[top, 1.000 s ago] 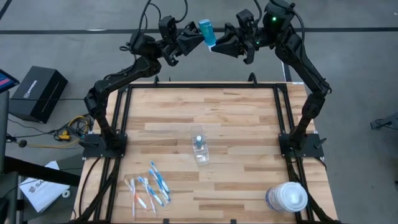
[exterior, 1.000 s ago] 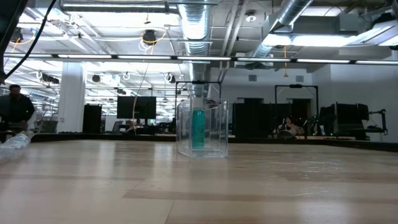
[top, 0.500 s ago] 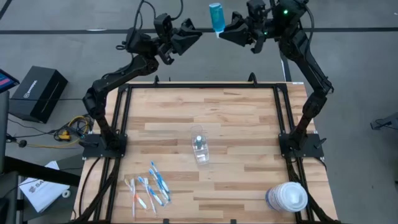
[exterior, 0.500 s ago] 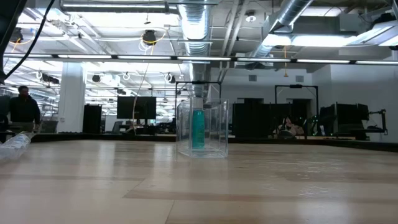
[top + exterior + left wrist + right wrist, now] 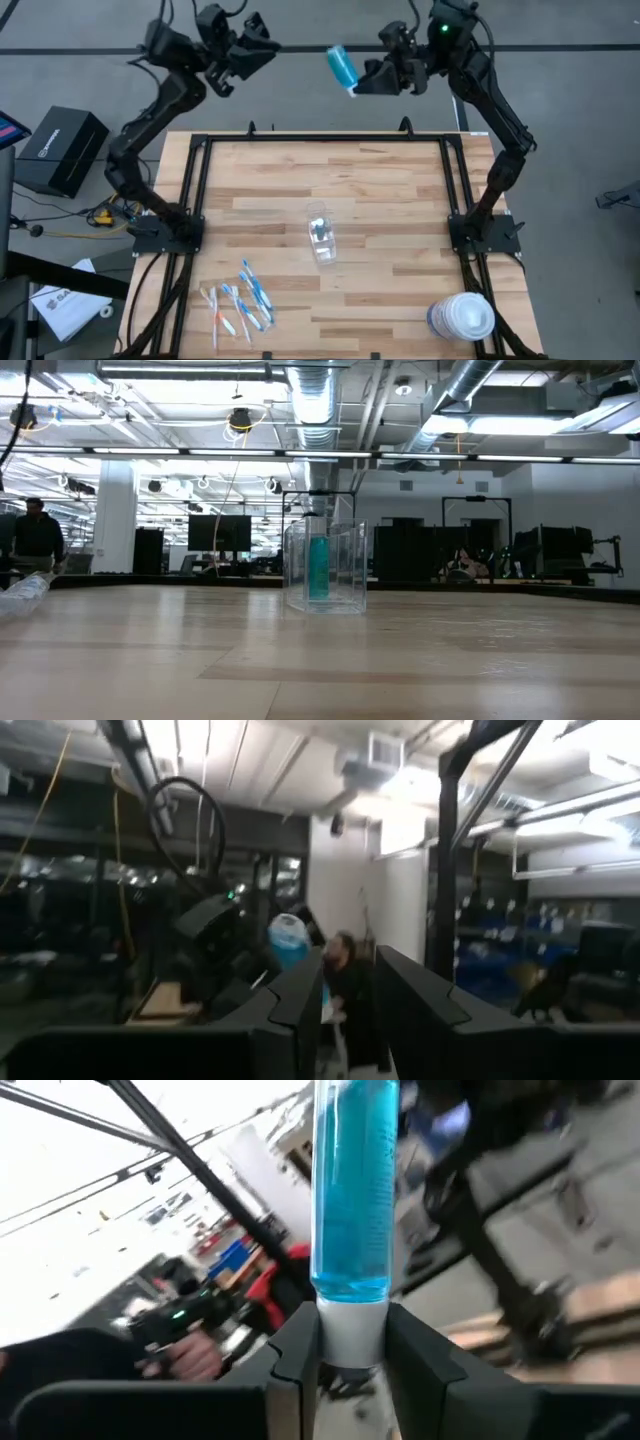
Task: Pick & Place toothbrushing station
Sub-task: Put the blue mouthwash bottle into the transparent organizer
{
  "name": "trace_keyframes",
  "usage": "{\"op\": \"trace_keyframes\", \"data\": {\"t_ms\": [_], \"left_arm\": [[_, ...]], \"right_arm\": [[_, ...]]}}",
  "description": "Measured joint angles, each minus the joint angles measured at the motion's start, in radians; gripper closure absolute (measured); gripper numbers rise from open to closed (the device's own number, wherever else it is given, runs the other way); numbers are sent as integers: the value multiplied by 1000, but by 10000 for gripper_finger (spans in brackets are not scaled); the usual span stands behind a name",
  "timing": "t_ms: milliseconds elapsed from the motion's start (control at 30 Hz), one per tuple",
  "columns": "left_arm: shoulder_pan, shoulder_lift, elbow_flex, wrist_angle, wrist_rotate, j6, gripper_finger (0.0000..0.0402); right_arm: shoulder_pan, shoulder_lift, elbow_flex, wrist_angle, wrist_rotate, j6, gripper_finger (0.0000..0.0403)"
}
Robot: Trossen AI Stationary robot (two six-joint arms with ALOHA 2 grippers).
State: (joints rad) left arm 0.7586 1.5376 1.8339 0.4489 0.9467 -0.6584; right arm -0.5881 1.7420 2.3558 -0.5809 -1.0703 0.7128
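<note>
Probably a robotics lab, exposed ceiling ducts (image 5: 315, 405), monitors (image 5: 220, 535), wooden workbench (image 5: 380, 190)

In the upper middle of the high view we see a teal-blue tube (image 5: 342, 67) with a white cap, pinched in the black right gripper (image 5: 362, 80); the right wrist view shows its bright blue body above that white cap. The black left gripper (image 5: 262, 42) sits at the upper left. We see the table (image 5: 380, 200) banded in pale and honey-brown wood strips. At centre stands a clear cup (image 5: 320, 238) with a teal tube (image 5: 318, 568) inside. At lower left lie blue, white and orange toothbrushes (image 5: 240, 300); at lower right, a white-lidded tub (image 5: 462, 316).
</note>
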Motion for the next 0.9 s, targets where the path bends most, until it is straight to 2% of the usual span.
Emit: {"op": "trace_keyframes", "data": {"t_ms": [167, 433, 667, 900], "left_arm": [[13, -38, 0, -131, 49, 49, 312], [-9, -54, -1, -156, 71, 51, 312], [-60, -52, -60, -210, 163, 36, 312], [-106, -52, -132, -207, 170, 45, 312]], "right_arm": [[54, 0, 0, -106, -39, 49, 325], [135, 0, -1, -333, -111, 47, 325], [198, 0, -1, -594, -191, -42, 325], [242, 18, -26, -723, -212, -109, 325]]}}
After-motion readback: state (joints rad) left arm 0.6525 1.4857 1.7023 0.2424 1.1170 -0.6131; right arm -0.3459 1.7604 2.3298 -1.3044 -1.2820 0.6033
